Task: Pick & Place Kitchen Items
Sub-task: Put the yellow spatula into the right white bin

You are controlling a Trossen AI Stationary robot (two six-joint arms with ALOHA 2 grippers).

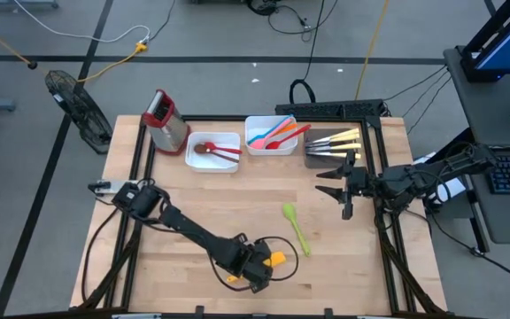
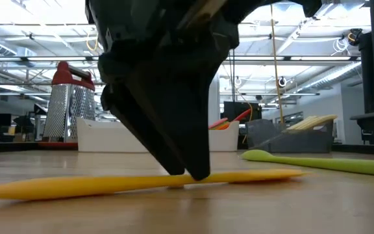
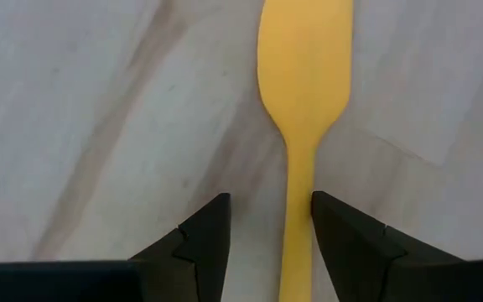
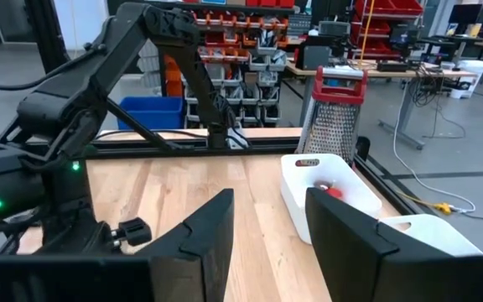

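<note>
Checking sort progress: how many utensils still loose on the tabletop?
2: yellow spatula at the near edge between the left gripper's fingers, green spoon mid-table. The arm may hide others.

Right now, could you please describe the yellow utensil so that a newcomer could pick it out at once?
Start at the wooden table and go to its near edge, where the left arm reaches down. The yellow spatula lies flat on the bare wood there, its handle between the fingers of the open left pincer. The only other loose utensil, the green spoon, lies apart; everything else sits in trays.
</note>
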